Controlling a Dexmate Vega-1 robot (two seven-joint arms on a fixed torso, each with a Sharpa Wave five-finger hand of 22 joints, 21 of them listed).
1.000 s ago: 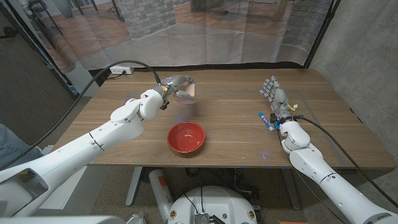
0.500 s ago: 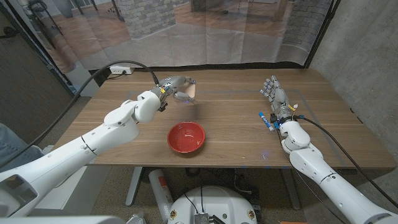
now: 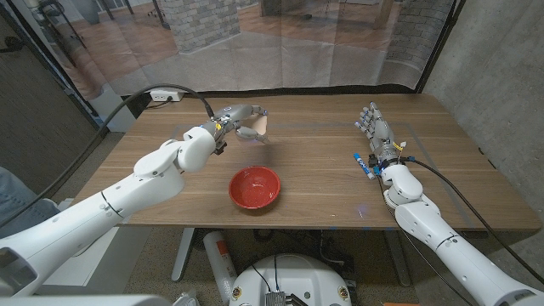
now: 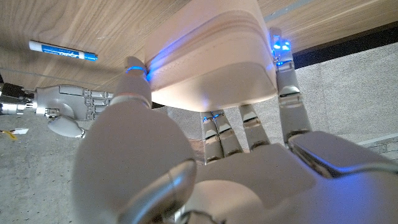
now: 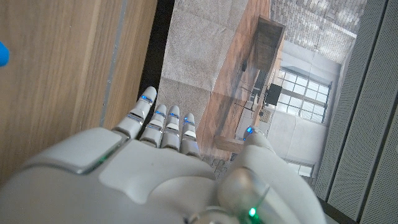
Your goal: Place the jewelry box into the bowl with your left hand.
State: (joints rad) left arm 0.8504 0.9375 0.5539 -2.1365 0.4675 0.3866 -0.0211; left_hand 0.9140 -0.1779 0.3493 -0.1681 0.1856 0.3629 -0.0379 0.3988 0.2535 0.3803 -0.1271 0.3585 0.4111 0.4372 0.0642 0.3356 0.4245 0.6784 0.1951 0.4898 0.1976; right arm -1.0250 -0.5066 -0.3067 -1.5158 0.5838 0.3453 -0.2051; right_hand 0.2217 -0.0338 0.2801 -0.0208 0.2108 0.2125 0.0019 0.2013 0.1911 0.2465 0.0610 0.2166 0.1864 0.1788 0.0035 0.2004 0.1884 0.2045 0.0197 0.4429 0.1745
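Wooden table point(image 3: 323, 183) carries a red bowl point(image 3: 254, 186) near its front edge. Since a second ago the left arm has drawn slightly back; the left robot hand point(image 3: 240, 121) still grips the pale jewelry box point(image 4: 208, 56) above the table, beyond the bowl. Fingers hide much of the box. The right robot hand point(image 3: 375, 129) stands empty, fingers extended, beside a blue marker point(image 3: 363, 164).

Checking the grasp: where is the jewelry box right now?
In the head view, the pale rounded jewelry box is held in the left hand, above the table beyond the red bowl.
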